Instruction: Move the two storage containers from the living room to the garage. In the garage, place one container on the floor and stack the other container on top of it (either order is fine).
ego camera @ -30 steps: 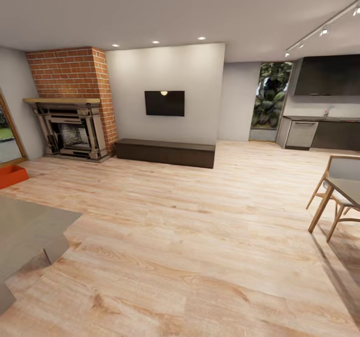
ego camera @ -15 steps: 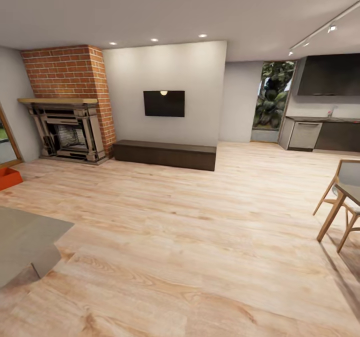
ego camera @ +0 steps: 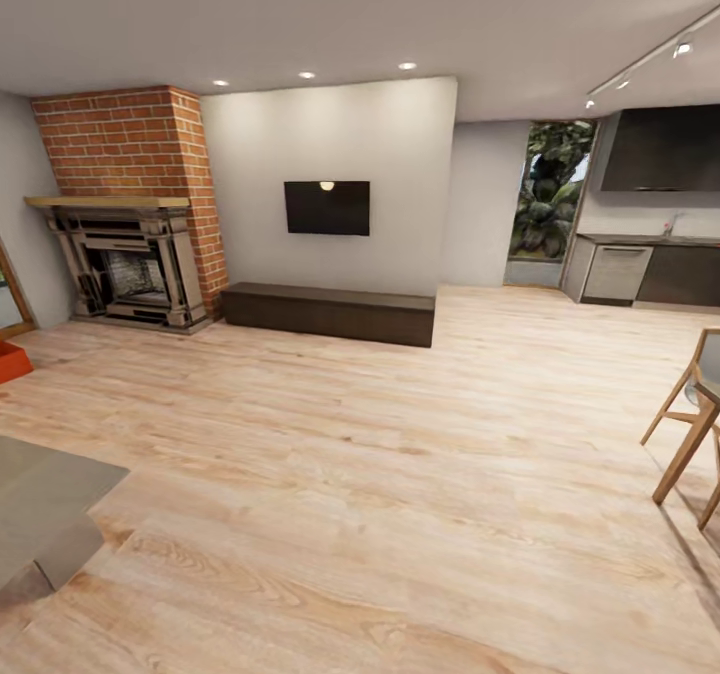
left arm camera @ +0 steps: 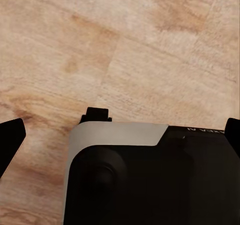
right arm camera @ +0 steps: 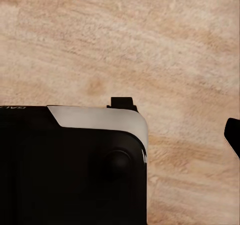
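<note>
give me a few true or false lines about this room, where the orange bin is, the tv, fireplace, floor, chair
1. The orange bin sits on the wood floor at the far left edge of the head view. True.
2. The bin rests on top of the dark low cabinet. False: it is on the floor, well to the left of the cabinet.
3. The tv hangs on the wall above the low cabinet. True.
4. The fireplace stands to the right of the tv. False: it stands to the left, under red brick.
5. A wooden chair shows at the right edge. True.
6. The floor is dark grey concrete. False: it is light wood planks.
</note>
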Available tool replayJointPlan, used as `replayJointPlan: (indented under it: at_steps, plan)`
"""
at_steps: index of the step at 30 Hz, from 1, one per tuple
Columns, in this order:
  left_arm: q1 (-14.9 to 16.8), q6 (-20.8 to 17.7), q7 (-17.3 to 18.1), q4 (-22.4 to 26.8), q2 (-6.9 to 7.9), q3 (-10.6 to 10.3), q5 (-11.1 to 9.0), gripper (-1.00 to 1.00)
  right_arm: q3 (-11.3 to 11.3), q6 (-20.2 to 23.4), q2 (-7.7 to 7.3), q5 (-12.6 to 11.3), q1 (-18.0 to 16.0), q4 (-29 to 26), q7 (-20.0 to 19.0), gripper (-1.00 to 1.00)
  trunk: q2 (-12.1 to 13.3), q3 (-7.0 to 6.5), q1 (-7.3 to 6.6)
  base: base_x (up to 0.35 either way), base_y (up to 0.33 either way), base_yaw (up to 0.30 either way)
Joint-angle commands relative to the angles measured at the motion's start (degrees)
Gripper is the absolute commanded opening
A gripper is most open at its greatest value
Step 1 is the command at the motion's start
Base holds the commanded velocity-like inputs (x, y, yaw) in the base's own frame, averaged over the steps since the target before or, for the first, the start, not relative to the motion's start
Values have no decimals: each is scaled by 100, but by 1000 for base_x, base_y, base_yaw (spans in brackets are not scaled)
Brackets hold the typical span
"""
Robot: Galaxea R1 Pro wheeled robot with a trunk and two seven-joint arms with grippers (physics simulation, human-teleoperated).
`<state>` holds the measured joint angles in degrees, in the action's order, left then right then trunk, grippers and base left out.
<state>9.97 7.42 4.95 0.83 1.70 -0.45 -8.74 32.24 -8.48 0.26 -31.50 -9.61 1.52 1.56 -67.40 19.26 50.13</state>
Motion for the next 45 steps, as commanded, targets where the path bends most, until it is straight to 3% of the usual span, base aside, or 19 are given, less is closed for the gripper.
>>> replayJointPlan:
  at_steps: [1, 45]
  plan:
    - [4, 14, 33, -6, 3, -8, -57, 100, 49, -27, 5, -42, -6, 15, 2, 100, -4, 7, 3, 322, 0, 0]
    - [4, 23, 33, -8, 6, -8, -56, 100, 28, -22, -5, -40, -6, 15, 2, 100, -4, 7, 3, 322, 0, 0]
